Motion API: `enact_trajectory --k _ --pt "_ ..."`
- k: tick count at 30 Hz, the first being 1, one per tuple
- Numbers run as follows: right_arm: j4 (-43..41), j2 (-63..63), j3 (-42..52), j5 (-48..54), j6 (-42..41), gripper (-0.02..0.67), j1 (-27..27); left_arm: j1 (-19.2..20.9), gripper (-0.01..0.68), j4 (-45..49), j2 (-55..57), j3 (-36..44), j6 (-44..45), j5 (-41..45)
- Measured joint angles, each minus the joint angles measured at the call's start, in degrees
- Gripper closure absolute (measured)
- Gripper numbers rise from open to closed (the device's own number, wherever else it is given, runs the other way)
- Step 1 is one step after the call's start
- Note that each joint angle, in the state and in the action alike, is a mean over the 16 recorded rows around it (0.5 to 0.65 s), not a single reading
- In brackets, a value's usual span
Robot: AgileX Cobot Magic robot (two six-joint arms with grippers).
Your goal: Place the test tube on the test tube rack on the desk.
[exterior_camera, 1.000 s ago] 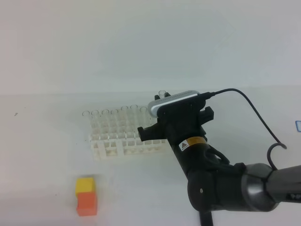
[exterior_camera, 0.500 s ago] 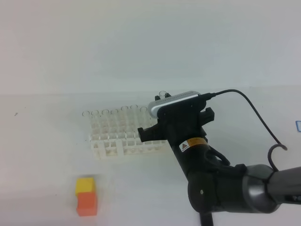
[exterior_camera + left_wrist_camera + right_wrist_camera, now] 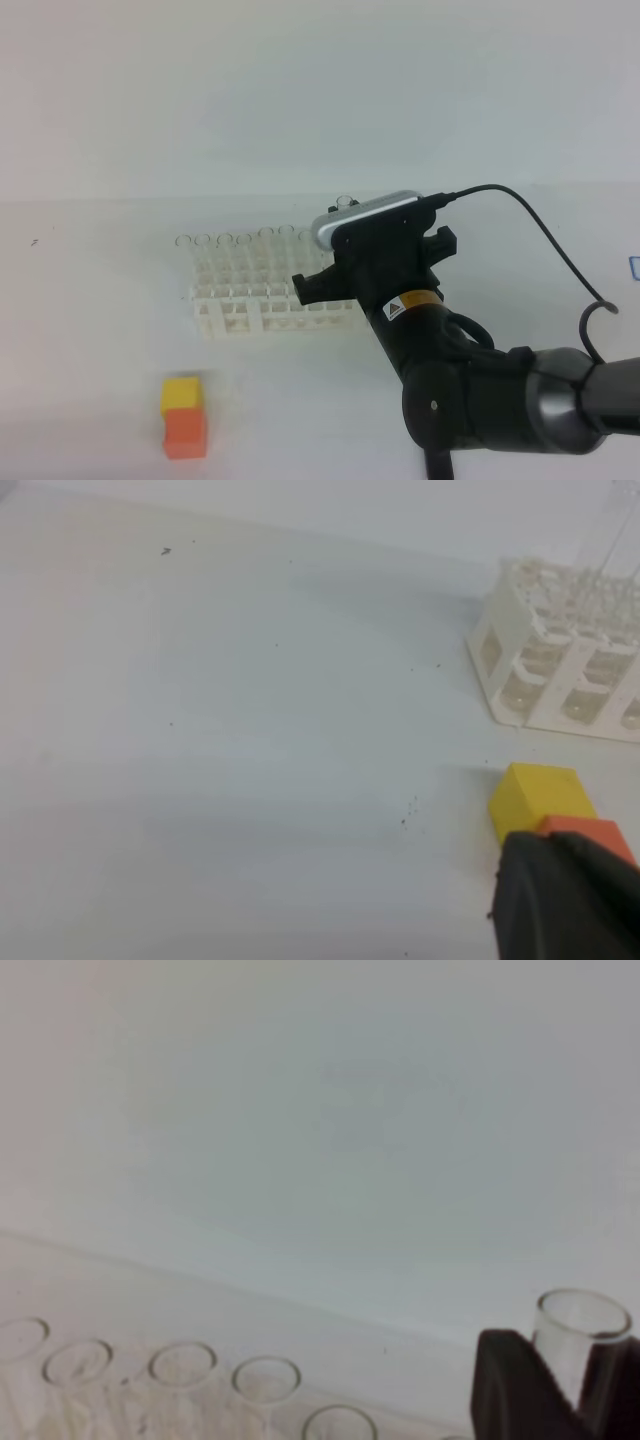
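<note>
While the plain white bench point(image 3: 90, 400) fills the foreground, a yellow block stacked against an orange block point(image 3: 184, 417) sits nearest, well left of the big black right arm point(image 3: 470, 400). From the left wrist view, the left gripper's dark jaws point(image 3: 565, 900) are clenched on nothing, low over the bench just beside those blocks. Further back stands the white plastic lattice rack point(image 3: 270, 300), several clear tubes upright in it. At its right end, the right gripper point(image 3: 555, 1385) has its dark jaws grasping the clear glass test tube point(image 3: 578, 1345). That tube stands upright, long axis vertical, rimmed open mouth pointing up, its rim point(image 3: 345, 200) peeking above the wrist camera. Beyond everything, a bare pale wall point(image 3: 300, 90) meets the bench.
</note>
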Motion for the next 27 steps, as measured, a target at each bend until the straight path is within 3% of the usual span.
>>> enact_trajectory --k 27 --pt "0.6 1.1 -0.2 -1.1 2.7 0.521 0.0 0.0 0.674 0.0 0.0 0.0 0.0 0.0"
